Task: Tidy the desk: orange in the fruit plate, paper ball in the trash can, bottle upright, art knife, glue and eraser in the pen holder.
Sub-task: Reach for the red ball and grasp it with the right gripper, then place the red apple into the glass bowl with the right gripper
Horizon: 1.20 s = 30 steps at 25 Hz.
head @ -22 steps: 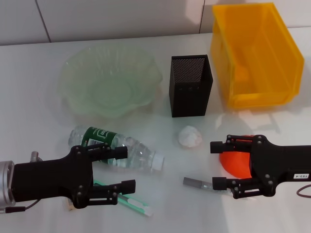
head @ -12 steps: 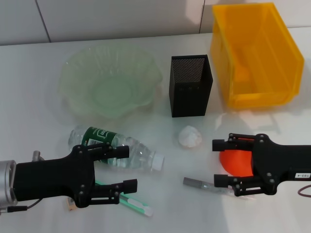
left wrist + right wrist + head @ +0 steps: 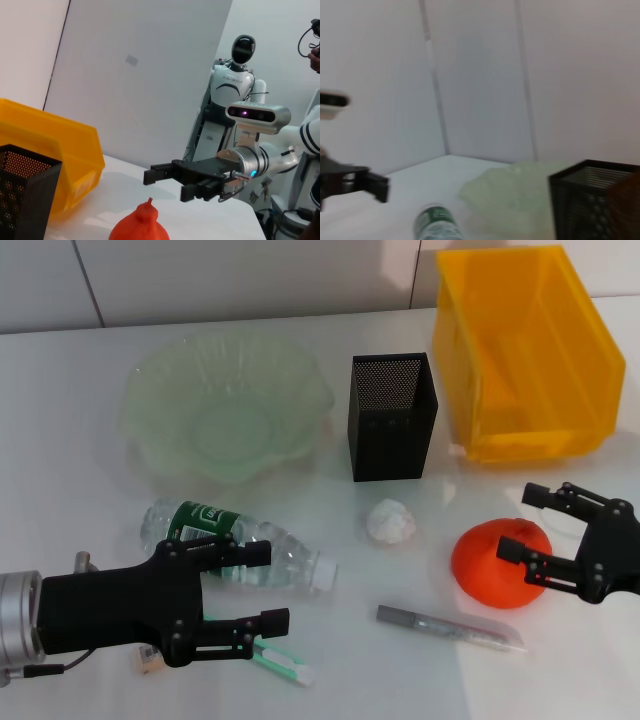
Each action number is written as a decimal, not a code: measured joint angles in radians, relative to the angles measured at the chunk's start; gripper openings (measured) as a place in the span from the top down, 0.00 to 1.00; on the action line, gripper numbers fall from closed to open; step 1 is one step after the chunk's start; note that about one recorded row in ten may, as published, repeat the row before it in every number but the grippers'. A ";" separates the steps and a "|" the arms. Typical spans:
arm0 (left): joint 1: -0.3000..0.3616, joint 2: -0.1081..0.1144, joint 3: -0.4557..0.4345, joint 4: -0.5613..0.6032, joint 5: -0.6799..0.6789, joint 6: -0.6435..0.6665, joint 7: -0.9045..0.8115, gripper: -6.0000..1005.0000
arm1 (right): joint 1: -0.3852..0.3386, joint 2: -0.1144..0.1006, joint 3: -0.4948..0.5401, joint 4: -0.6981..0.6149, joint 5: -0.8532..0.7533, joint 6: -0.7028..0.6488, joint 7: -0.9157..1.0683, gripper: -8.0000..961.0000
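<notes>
The orange [image 3: 498, 562] sits on the table at the front right. My right gripper [image 3: 517, 523] is open just right of it, its near finger at the fruit's edge. The bottle [image 3: 240, 543] lies on its side. My left gripper [image 3: 272, 586] is open and empty, one finger over the bottle, the other over a green-and-white stick [image 3: 283, 664]. A tan eraser [image 3: 148, 661] peeks out under the left arm. A grey-and-clear stick [image 3: 450, 628] lies in front of the paper ball [image 3: 390, 522]. I cannot tell which stick is the knife or the glue.
The fruit plate [image 3: 225, 405] stands at the back left, the pen holder [image 3: 392, 417] at the back middle and the trash can [image 3: 525, 355] at the back right. The left wrist view shows the orange [image 3: 142, 230] and my right gripper [image 3: 167, 184] beyond it.
My right gripper has drawn back to the right, uncovering more of the orange. My left gripper has edged slightly right. The objects have not moved.
</notes>
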 joint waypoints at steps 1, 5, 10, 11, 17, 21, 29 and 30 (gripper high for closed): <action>0.000 0.000 0.000 0.000 0.000 0.000 0.000 0.21 | -0.004 -0.002 0.000 0.016 0.015 0.015 -0.009 0.16; -0.007 -0.013 0.006 0.000 0.013 -0.013 0.000 0.21 | 0.000 0.000 0.002 0.053 0.030 0.098 -0.025 0.17; -0.006 -0.014 0.007 0.000 0.013 -0.013 0.001 0.21 | 0.019 -0.003 -0.011 0.103 0.021 0.179 -0.032 0.17; -0.005 -0.014 0.008 0.000 0.014 -0.013 0.001 0.21 | 0.018 -0.003 -0.014 0.103 0.019 0.181 -0.031 0.17; 0.004 -0.015 0.005 0.000 0.014 -0.014 0.002 0.21 | -0.001 -0.002 -0.016 0.105 -0.017 0.178 -0.023 0.18; 0.002 -0.016 0.003 0.000 0.014 -0.014 0.002 0.21 | -0.002 -0.001 -0.016 0.102 -0.042 0.185 -0.022 0.18; -0.001 -0.016 0.000 0.000 0.013 -0.014 0.003 0.21 | -0.004 0.000 -0.016 0.099 -0.050 0.176 -0.023 0.35; -0.001 -0.016 -0.001 0.000 0.013 -0.014 0.003 0.21 | -0.004 0.000 -0.013 0.099 -0.050 0.162 -0.023 0.39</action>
